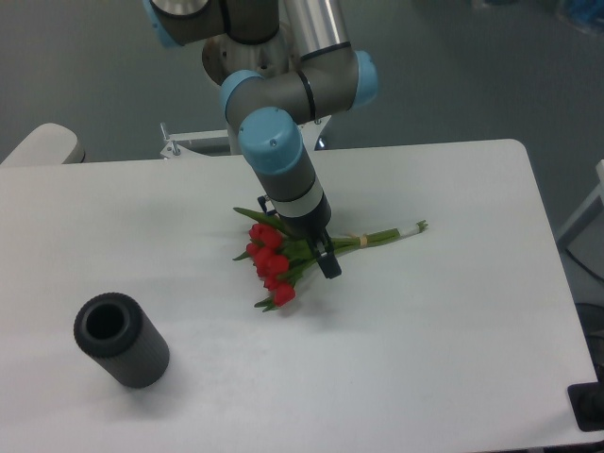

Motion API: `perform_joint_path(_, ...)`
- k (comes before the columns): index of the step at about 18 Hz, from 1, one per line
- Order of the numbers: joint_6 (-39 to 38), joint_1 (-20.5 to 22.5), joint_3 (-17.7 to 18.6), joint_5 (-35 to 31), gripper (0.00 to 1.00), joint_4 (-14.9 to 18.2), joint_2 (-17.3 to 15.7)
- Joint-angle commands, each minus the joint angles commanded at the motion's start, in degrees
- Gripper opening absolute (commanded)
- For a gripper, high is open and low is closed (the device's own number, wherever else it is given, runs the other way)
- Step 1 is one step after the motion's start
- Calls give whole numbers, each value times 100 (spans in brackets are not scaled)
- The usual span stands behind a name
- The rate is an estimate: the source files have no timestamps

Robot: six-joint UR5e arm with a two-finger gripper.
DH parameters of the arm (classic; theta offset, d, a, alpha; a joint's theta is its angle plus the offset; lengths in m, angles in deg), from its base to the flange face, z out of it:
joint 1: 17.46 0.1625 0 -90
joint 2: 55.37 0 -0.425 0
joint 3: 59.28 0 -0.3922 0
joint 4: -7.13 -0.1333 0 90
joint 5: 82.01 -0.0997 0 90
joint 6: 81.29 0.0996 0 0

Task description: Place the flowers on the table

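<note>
the bunch of red tulip flowers (276, 257) lies flat mid-bench on the white matte bench (453, 321), stems pointing right. gripper (319, 253) is above the stems; fingers' spacing cannot be determined, so release is unconfirmed.

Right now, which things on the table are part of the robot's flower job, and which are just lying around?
Part of the job:
- the flowers, red tulips lying on their side
- the table, where they go
- the gripper, its jaws raised above the stems

Just lying around:
- the dark grey cylinder, standing upright near the front left, apart from the flowers
</note>
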State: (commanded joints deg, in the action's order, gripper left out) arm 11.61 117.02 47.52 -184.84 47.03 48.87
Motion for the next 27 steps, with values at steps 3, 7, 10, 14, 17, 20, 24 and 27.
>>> perform_joint_path(3, -175, -44, -282, 9, 88, 44, 26)
perform_joint_path(7, -860, -115, -913, 508, 88, 561, 96)
perform_joint_path(10, -1466, -132, -1520, 826, 88, 905, 272)
perform_joint_path(14, -1714, -141, -2232, 896, 88, 1589, 465)
perform_joint_path(17, -1846, -141, -2532, 1098, 88, 1705, 562)
perform_joint_path(20, -2039, -141, -2611, 1238, 88, 1705, 589)
perform_joint_path(24, -2444, -106, -2796, 1652, 88, 1705, 624)
perform_joint_path(27, -2426, -71, -2928, 1714, 88, 1757, 642)
